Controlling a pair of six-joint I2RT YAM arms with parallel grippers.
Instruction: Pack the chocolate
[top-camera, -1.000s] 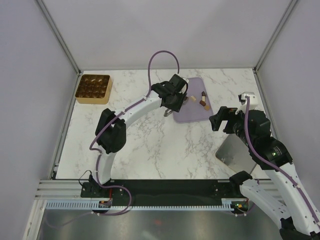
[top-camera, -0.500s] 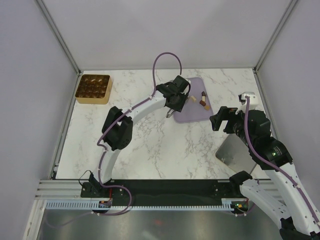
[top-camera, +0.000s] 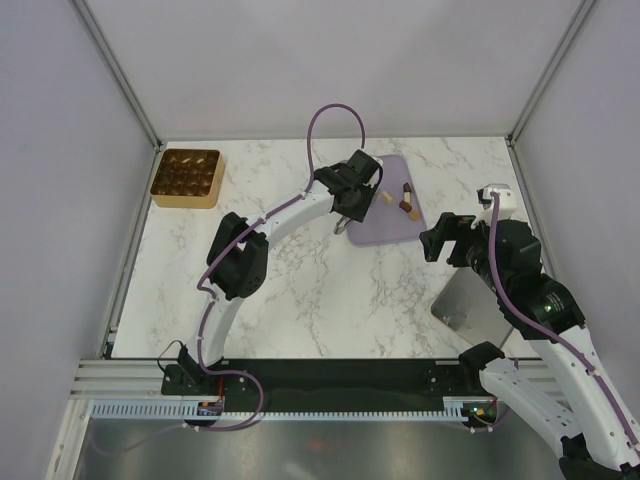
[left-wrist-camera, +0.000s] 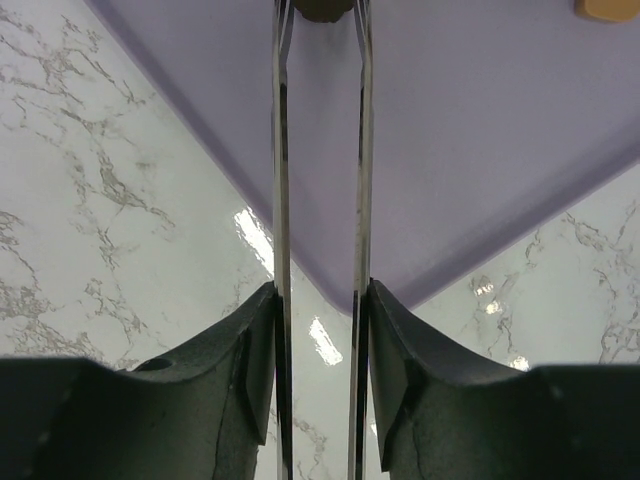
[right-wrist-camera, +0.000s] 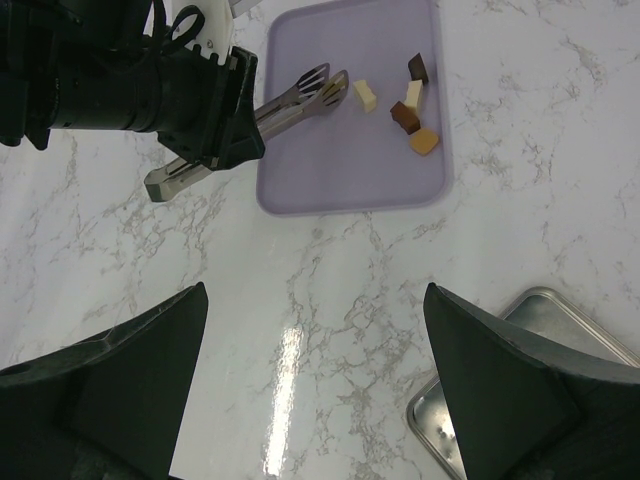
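left arm (top-camera: 285, 212) reaching across the marble table (top-camera: 300, 300), its elbow swinging farther forward than a second ago, so that the tongs (right-wrist-camera: 300, 95) are pushing deeper over the lilac tray (right-wrist-camera: 340, 160). the left gripper (left-wrist-camera: 320, 300) is clamping the tongs' two steel arms, squeezing them nearly parallel. in the left wrist view a dark brown piece (left-wrist-camera: 320, 8) is sitting between the tips, though whether it is being gripped or merely bracketed is not showing. the rest of the chocolate (right-wrist-camera: 405, 115) is lying unmoved toward the tray's right side, with a cream piece (right-wrist-camera: 365, 95) just beside the tong tips. the right gripper (right-wrist-camera: 315, 290) is hanging spread and idle near the steel pan (top-camera: 465, 305), not having shifted. the golden box (top-camera: 186, 177) is waiting well apart at the far left corner. judging from this, the pick is only beginning and the carry to the box is remaining.
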